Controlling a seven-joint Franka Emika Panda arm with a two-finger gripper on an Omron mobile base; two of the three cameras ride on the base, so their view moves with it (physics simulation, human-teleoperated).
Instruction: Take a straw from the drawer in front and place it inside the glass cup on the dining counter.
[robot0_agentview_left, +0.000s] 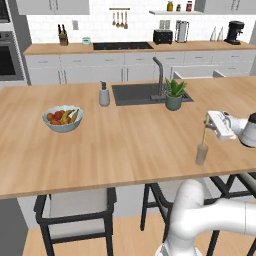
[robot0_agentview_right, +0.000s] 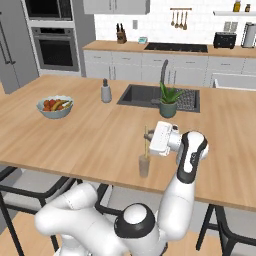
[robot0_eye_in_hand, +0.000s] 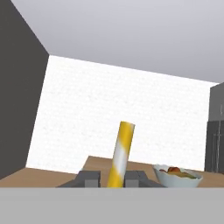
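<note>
Your two-finger claw has its dark fingertips pressed against either side of the thin yellow-and-white striped straw, gripping it near its upper end. From the base cameras you see the straw hanging roughly upright from the sideways-pointing claw, directly above the small translucent greyish glass cup; you cannot tell whether its tip has entered the rim. That cup stands near the front edge of the light-wood plank dining counter. Farther from the cup, beside the dark inset sink, sits a teal plant pot, and well off to the cup's left a bowl of fruit.
</note>
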